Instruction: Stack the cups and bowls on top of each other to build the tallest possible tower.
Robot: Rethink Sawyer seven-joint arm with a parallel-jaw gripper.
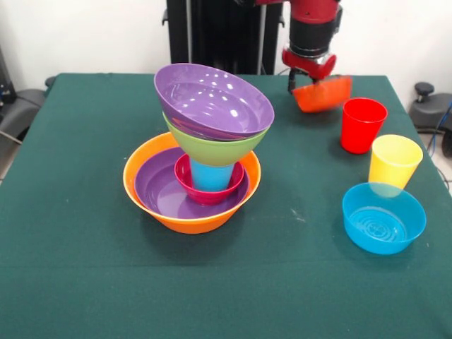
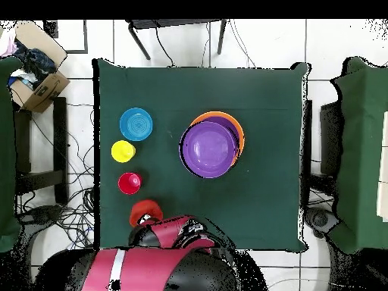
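The gripper (image 1: pixel 308 76) clamps the rim of the small orange bowl (image 1: pixel 323 94), lifted at the table's far right, tilted with its mouth facing sideways. The tower (image 1: pixel 198 152) stands centre-left, its top purple bowl (image 1: pixel 212 100) leaning.

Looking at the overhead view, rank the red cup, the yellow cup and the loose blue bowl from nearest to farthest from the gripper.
The gripper holds the small orange plastic bowl at the table's robot-side edge.
1. Glossy red plastic cup: next up the row.
2. Glossy yellow plastic cup: middle of the row.
3. Small blue plastic bowl: far end, opposite the robot.
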